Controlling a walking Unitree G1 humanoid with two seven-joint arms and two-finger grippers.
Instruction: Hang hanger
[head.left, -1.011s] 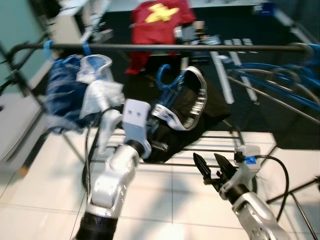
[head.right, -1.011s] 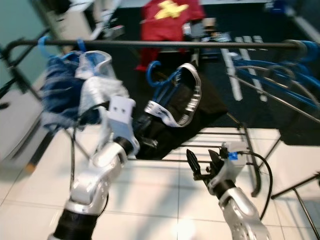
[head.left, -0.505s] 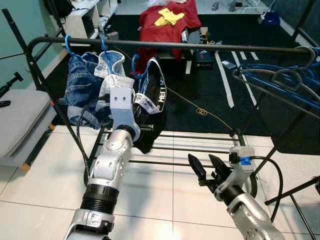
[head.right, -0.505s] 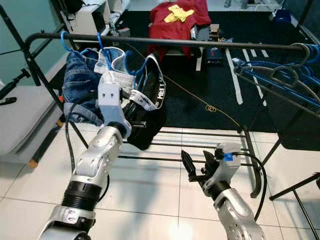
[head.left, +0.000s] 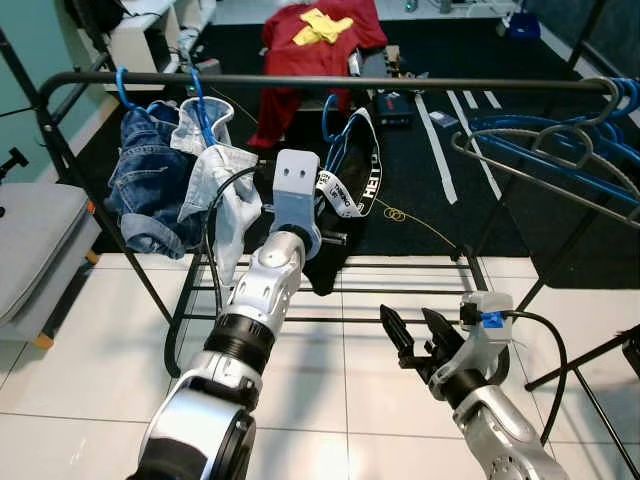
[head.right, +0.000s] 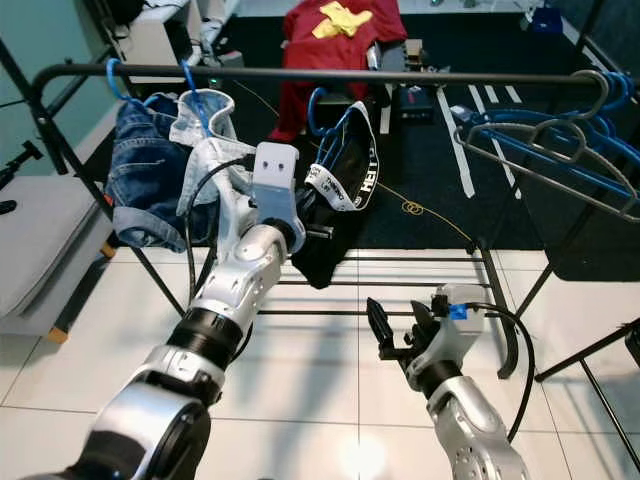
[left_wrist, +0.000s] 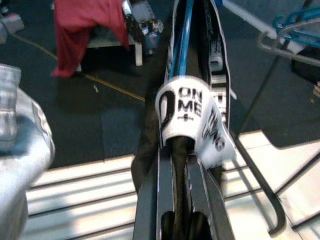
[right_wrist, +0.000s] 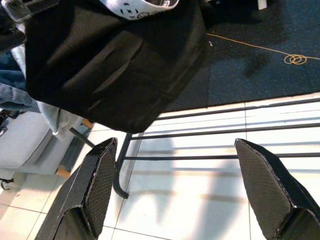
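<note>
Rail (head.left: 420, 82): black bar of a clothes rack, running across the scene above a white tiled floor (head.left: 90, 340) and dark carpet (head.left: 420, 180).

Hanger (head.left: 331, 113): blue, its hook at the rail just below the bar; whether it rested on the rail could not be told. It carried a black garment (head.left: 335, 250) with a white lettered waistband (head.left: 350, 195).

Left end effector (left_wrist: 182, 200): raised to the garment, fingers clamped on the hanger and black cloth beneath the waistband.

Right end effector (head.left: 415, 335): held low over the tiles in front of the rack's lower bars, fingers (right_wrist: 92, 185) spread apart, gripping nothing, well apart from the garment.

Jeans (head.left: 150, 185): blue denim, hung on blue hangers at the rail's left end, with a pale garment (head.left: 225, 190) just beside.

Spare hangers (head.left: 545, 140): blue, bunched at the rail's right end.

Red shirt (head.left: 315, 35): beyond the rack, yellow cloth on it.
</note>
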